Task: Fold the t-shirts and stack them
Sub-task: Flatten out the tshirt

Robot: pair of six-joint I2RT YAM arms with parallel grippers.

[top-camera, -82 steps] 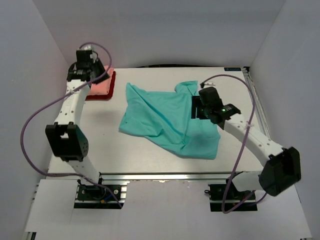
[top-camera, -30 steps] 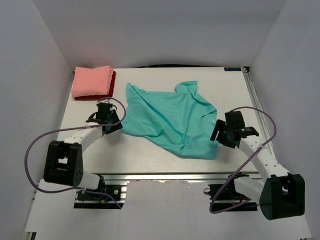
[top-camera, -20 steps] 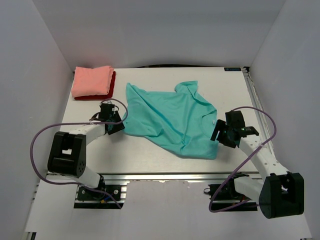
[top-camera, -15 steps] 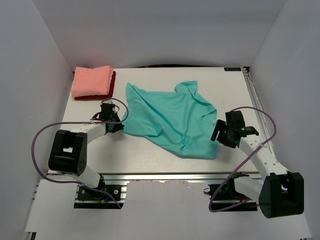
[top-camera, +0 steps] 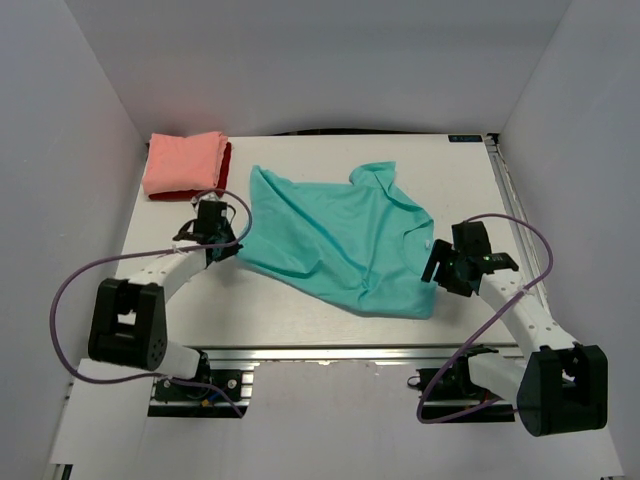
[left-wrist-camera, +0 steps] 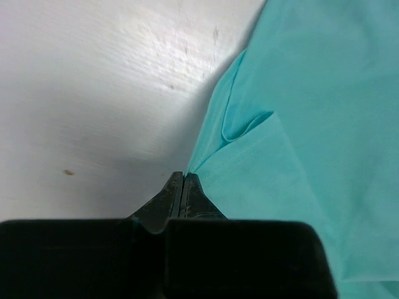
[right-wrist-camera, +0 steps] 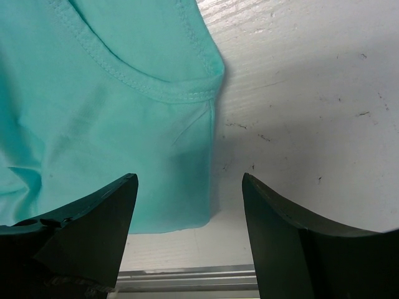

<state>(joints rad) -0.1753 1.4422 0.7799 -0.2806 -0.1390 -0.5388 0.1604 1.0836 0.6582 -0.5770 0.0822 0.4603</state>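
Item 1. Teal t-shirt [top-camera: 340, 235]: lies loose and creased across the middle of the surface [top-camera: 300, 315]. Its collar is toward the right and its wrinkled hem edge runs along the left side.

Item 2. My left jaws: low over the surface at the shirt's near-left corner, closed tight with no gap. The wrist view shows the fingertips [left-wrist-camera: 176, 188] pressed together on the very corner of the teal fabric. The cloth spreads away to the right of them, and bare surface lies to the left.

Item 3. My right jaws: wide apart, holding nothing, low at the shirt's right edge beside the collar. In the wrist view the fingers [right-wrist-camera: 93, 224] straddle the fabric's edge, the left one over teal cloth and the right one over bare surface.

Item 4. Salmon-pink t-shirt [top-camera: 185, 162]: folded, in the far-left corner, apart from the teal one.

Item 5. Dark red t-shirt [top-camera: 226, 165]: folded beneath the salmon-pink one. Only its right and near margins show.
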